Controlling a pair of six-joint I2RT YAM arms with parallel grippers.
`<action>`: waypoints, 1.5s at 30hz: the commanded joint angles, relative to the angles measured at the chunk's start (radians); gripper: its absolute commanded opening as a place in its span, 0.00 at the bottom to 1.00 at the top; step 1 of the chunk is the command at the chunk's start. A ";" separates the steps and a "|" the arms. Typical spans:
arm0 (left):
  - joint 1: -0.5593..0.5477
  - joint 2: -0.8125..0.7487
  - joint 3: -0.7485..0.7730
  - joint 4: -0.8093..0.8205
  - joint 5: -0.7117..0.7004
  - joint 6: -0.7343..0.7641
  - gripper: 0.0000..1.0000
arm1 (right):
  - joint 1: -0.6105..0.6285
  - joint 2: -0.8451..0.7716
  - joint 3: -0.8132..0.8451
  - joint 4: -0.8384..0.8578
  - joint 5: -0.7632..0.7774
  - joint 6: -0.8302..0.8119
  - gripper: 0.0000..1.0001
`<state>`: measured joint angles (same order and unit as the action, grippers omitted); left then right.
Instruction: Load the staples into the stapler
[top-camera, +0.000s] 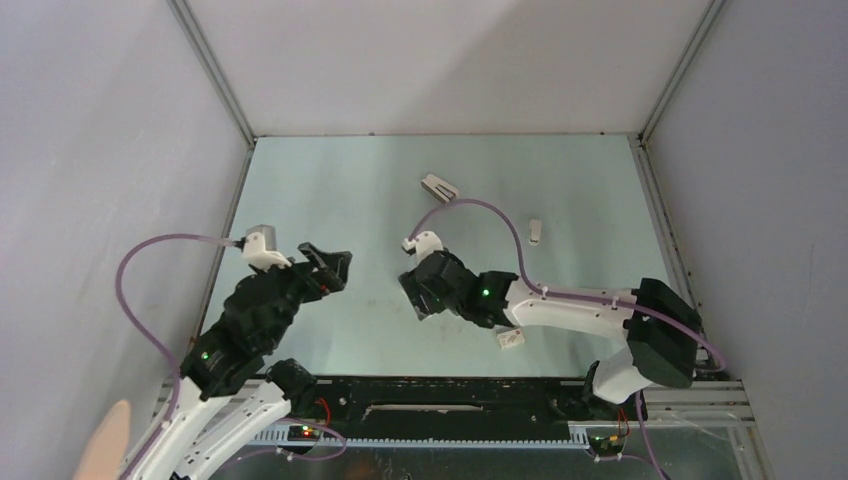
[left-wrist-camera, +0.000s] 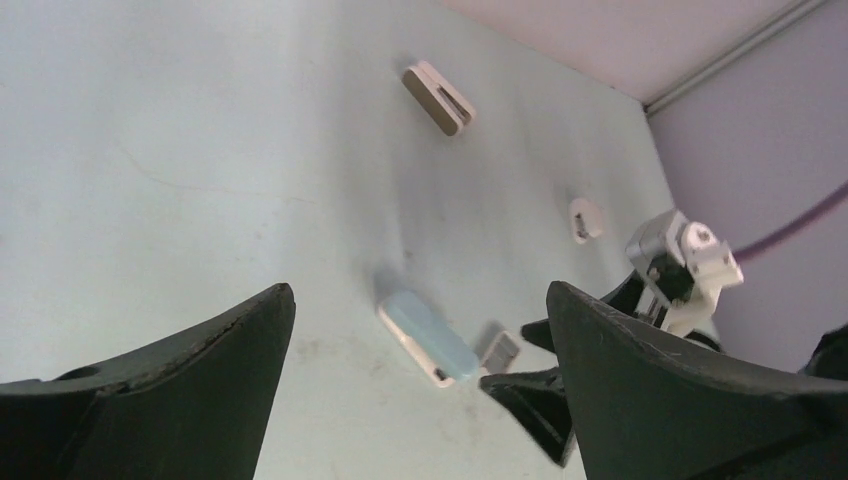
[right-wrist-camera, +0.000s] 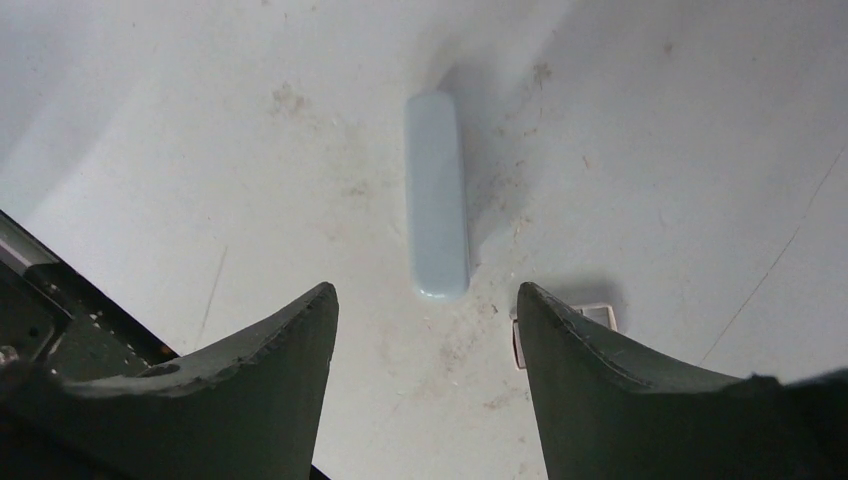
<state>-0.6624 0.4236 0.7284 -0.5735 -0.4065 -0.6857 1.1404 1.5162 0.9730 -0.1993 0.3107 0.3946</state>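
stapler (right-wrist-camera: 437, 195) lying flat (lengthwise), jaws closed

This is a robotics lab test cell rather than a home or an office. A pale green counter (top-camera: 330, 200) is boxed in on 3 sides by plain grey panel walls (top-camera: 100, 150), joined at the corners by bare aluminium frame bars (top-camera: 215, 70). 2 black-and-white robot arms, the left arm (top-camera: 250, 320) and the right arm (top-camera: 560, 305), are mounted on a black rail (top-camera: 450, 395) at the near edge, with a slotted cable duct (top-camera: 440, 438) just below it. Purple cables (top-camera: 190, 237) loop loosely to white wrist cameras (top-camera: 262, 245), and small green status lights (top-camera: 485, 293) glow on the arms. Up close, the counter surface is scuffed and stained
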 joint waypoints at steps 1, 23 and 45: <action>0.005 -0.058 0.075 -0.159 -0.088 0.150 1.00 | -0.018 0.080 0.160 -0.257 -0.010 0.009 0.69; 0.033 -0.131 0.044 -0.172 -0.030 0.349 1.00 | -0.061 0.388 0.435 -0.402 -0.091 -0.018 0.47; 0.257 -0.065 0.022 -0.127 0.131 0.361 1.00 | -0.050 0.503 0.334 -0.283 -0.042 0.001 0.03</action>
<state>-0.4320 0.3447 0.7532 -0.7418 -0.3149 -0.3557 1.0935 1.9392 1.3502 -0.5568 0.2501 0.3820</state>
